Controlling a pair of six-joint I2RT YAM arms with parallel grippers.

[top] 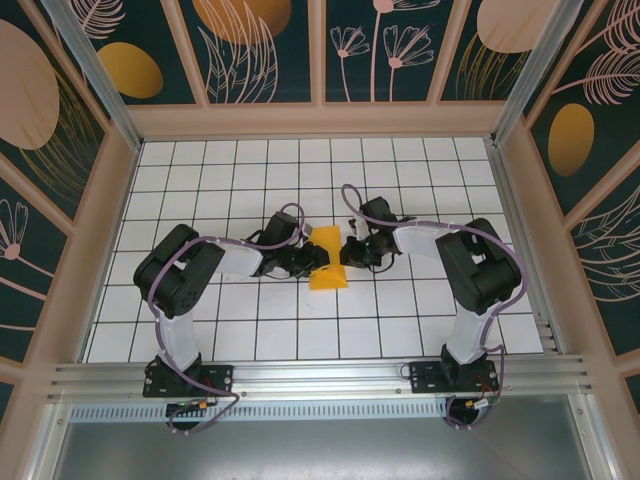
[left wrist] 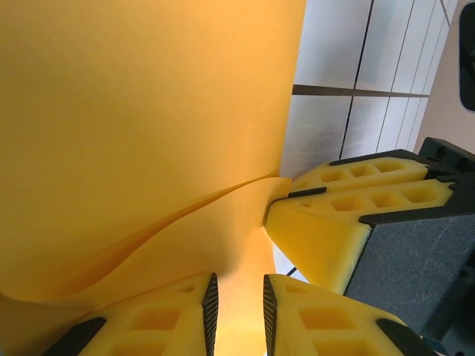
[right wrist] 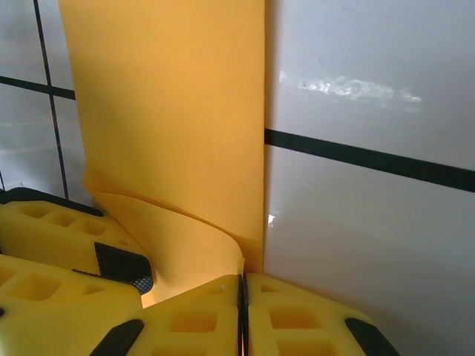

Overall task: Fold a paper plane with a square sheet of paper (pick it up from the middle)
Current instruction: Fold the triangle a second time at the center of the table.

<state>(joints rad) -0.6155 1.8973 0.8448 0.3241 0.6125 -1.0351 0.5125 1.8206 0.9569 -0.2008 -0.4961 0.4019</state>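
The square sheet of paper (top: 328, 273) is orange-yellow and lies mid-table, partly folded, with both grippers meeting over it. My left gripper (top: 312, 259) comes in from the left. In the left wrist view its jaws (left wrist: 239, 288) stand a narrow gap apart, the paper (left wrist: 148, 111) showing through that gap and one layer bulging up. My right gripper (top: 346, 250) comes in from the right. Its jaws (right wrist: 242, 279) are shut, pinching the edge of a raised flap of the paper (right wrist: 171, 111). The right gripper's fingers (left wrist: 319, 230) almost touch the left gripper's fingers (right wrist: 44, 230).
The white grid table (top: 250, 170) is walled by dark floral panels (top: 260, 50) at the back and on both sides. An aluminium rail (top: 320, 378) runs along the near edge, carrying both arm bases.
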